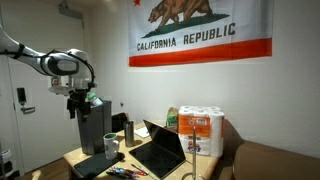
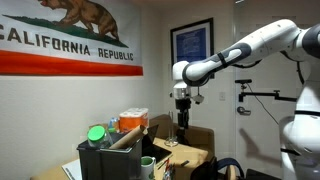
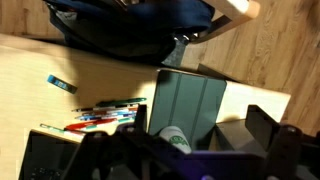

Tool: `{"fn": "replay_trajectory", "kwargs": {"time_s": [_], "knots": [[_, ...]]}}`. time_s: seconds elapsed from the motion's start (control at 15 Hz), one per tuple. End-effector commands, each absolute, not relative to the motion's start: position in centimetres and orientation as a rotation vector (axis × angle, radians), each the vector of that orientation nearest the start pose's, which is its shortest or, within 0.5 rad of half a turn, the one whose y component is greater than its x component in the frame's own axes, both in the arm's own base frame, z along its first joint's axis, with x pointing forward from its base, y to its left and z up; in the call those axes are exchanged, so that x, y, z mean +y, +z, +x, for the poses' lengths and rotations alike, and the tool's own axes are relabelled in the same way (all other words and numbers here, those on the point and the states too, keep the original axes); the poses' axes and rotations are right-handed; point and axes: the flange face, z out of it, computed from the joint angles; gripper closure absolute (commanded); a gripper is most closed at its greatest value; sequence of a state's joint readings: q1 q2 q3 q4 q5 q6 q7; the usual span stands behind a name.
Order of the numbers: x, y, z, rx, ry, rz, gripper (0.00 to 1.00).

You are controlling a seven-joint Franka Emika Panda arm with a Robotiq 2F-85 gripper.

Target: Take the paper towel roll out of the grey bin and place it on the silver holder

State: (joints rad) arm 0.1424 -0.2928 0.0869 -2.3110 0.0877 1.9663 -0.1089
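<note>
The tall dark grey bin (image 1: 97,130) stands at the table's near end, and it also shows in an exterior view (image 2: 105,160). A green-topped item (image 1: 93,100) and a tan tube (image 2: 125,141) stick out of its top. The tan tube looks to be the paper towel roll. My gripper (image 1: 74,110) hangs just beside and above the bin's rim. In the wrist view its dark fingers (image 3: 180,150) are spread apart with nothing between them. A slim upright metal piece (image 1: 128,130) stands behind the laptop; I cannot confirm that it is the silver holder.
An open laptop (image 1: 160,150) and a white mug (image 1: 112,146) sit next to the bin. A pack of paper towels (image 1: 203,130) stands further along. The wrist view shows a grey folder (image 3: 190,100), a white cup with a green logo (image 3: 175,138), pens (image 3: 105,112) and a dark bag (image 3: 130,25).
</note>
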Motion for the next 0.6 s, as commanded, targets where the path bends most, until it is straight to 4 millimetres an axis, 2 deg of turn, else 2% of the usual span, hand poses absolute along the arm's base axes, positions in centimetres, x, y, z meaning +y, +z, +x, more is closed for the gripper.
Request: {"fn": "replay_trajectory", "kwargs": {"time_s": [0.0,0.2,0.47,0.53], "knots": [[15.2,48.0,44.6,-0.414,0.004,-3.033,0.00],[17.8,50.1,44.8,-0.400,-0.058,-3.024,0.00],[20.6,51.4,45.7,-0.311,-0.081,-2.925,0.00],[19.5,51.1,44.7,-0.371,-0.075,-2.972,0.00]]}}
